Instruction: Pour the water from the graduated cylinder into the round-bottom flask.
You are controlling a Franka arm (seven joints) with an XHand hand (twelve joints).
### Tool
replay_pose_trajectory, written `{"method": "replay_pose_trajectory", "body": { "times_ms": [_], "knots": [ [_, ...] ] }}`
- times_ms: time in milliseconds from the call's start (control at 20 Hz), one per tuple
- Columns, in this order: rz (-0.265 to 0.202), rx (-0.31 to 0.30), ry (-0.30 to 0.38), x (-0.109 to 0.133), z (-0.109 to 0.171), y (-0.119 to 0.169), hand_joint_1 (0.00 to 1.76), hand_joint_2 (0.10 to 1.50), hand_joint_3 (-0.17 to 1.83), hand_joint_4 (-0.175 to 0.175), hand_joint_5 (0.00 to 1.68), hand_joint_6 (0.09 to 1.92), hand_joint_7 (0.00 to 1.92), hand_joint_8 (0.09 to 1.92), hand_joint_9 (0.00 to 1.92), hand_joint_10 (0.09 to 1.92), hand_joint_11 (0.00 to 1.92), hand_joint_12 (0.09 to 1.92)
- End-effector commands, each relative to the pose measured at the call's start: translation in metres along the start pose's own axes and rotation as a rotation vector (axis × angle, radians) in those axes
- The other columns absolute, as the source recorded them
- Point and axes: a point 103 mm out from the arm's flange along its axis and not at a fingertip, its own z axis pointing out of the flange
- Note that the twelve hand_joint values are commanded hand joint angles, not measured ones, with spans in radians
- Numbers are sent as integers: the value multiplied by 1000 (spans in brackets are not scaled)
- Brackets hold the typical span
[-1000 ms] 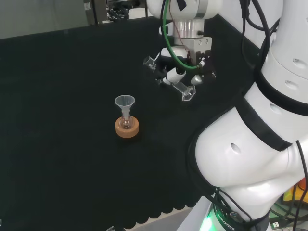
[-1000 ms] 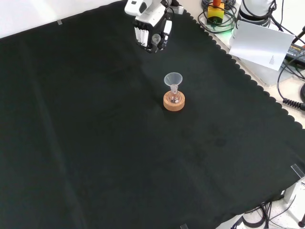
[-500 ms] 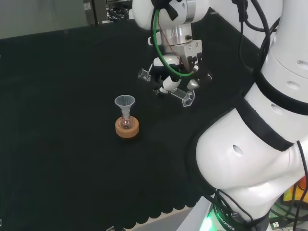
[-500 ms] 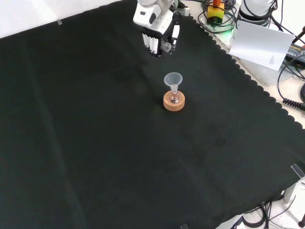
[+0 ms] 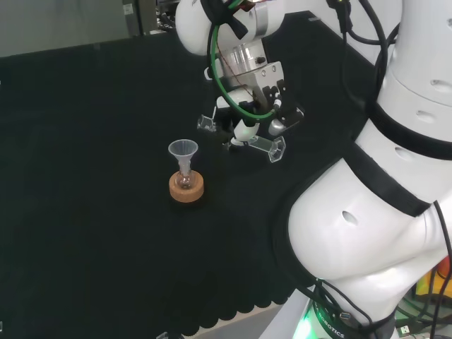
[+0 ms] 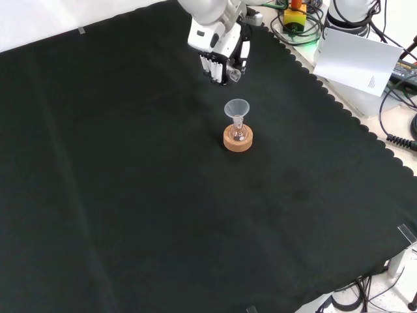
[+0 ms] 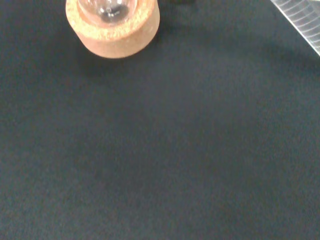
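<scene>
A: Where is the hand [image 5: 248,123]?

B: In the head view it hangs above the black cloth [image 5: 85,212], to the right of the flask and a little farther off. Its fingers [image 6: 214,67] are curled round the clear measuring cylinder [image 5: 240,134], so it is holding that.

A: How does the cylinder lie?

B: Nearly on its side. In the head view its open mouth points left, toward the funnel, and its flat foot sticks out to the right, below the hand. It is in the air, not touching the cloth.

A: Can you see water in it?

B: I cannot tell; the cylinder is clear and the views do not show a level.

A: And the flask?

B: The small round flask [image 5: 185,181] sits upright in a cork ring [image 5: 186,188] near the middle of the cloth, with a clear funnel [image 5: 183,150] standing in its neck. In the front view the hand is just above and to the left of the funnel [image 6: 237,108], close but apart from it.

A: What does the wrist view give?

B: The cork ring [image 7: 117,35] with the flask's glass bulb [image 7: 107,7] in it, seen from above, and a ribbed edge of the cylinder [image 7: 301,20] at a corner, well apart from the ring.

A: Anything else?

B: White arm links [image 5: 367,212] fill the head view's right. In the front view a white sheet of paper [image 6: 355,60] and cables [image 6: 401,98] lie past the cloth's scalloped right edge.
</scene>
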Motion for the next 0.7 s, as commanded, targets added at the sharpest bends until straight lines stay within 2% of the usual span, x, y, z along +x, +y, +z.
{"method": "replay_pose_trajectory", "body": {
  "times_ms": [50,500,700],
  "knots": [
    [0,51,-44,6,-1,6,1256,1130,0,-175,935,1071,972,1051,1338,239,1115,832],
    [15,102,-137,14,-7,12,1256,1131,0,-175,933,1074,970,1054,1340,234,1117,830],
    [26,124,-201,17,-8,14,1255,1132,0,-175,932,1075,969,1055,1341,232,1117,830]
  ]
}}
